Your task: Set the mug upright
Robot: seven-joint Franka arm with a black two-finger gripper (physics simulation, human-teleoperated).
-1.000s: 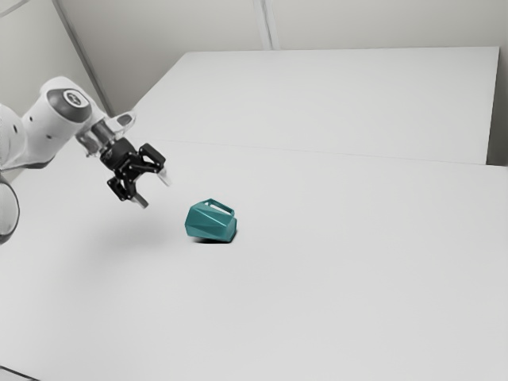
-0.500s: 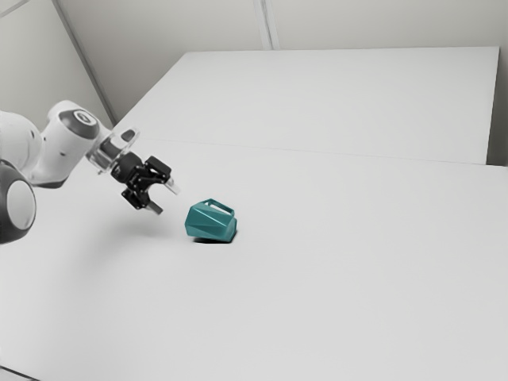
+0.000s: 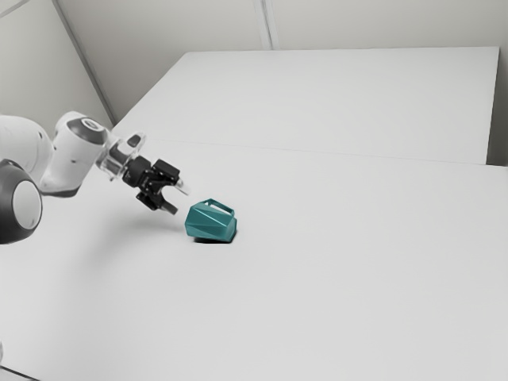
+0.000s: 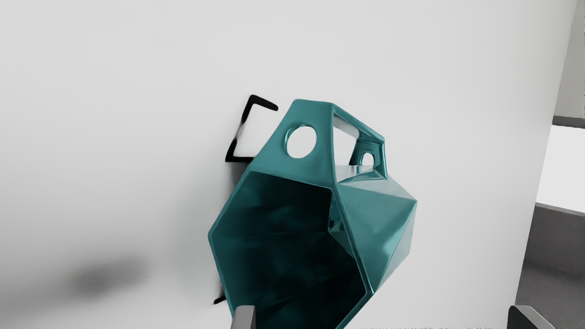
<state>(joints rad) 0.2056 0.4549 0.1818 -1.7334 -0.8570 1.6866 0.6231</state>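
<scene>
In the exterior view my gripper (image 3: 177,201) stands open just to the left of the teal mug (image 3: 211,222), with a small gap between them. The faceted mug lies on its side on the table, its handle on top. Looking into its dark open mouth, the wrist view has the mug (image 4: 379,219) with its mouth facing my hand. One fingertip of the open gripper (image 4: 381,317) overlaps the mouth's lower rim in that view, while the other is well off past the mug's side. Nothing is held between them.
The white table (image 3: 333,278) extends around the mug, and a second white surface (image 3: 333,99) adjoins it at the back. Beyond the table's edge, the wrist view has a grey area (image 4: 557,242). Soft shadows lie near the mug.
The arm has moved toward the exterior view's right and slightly down, bringing my open gripper nearer to the mug. The mug has not moved.
</scene>
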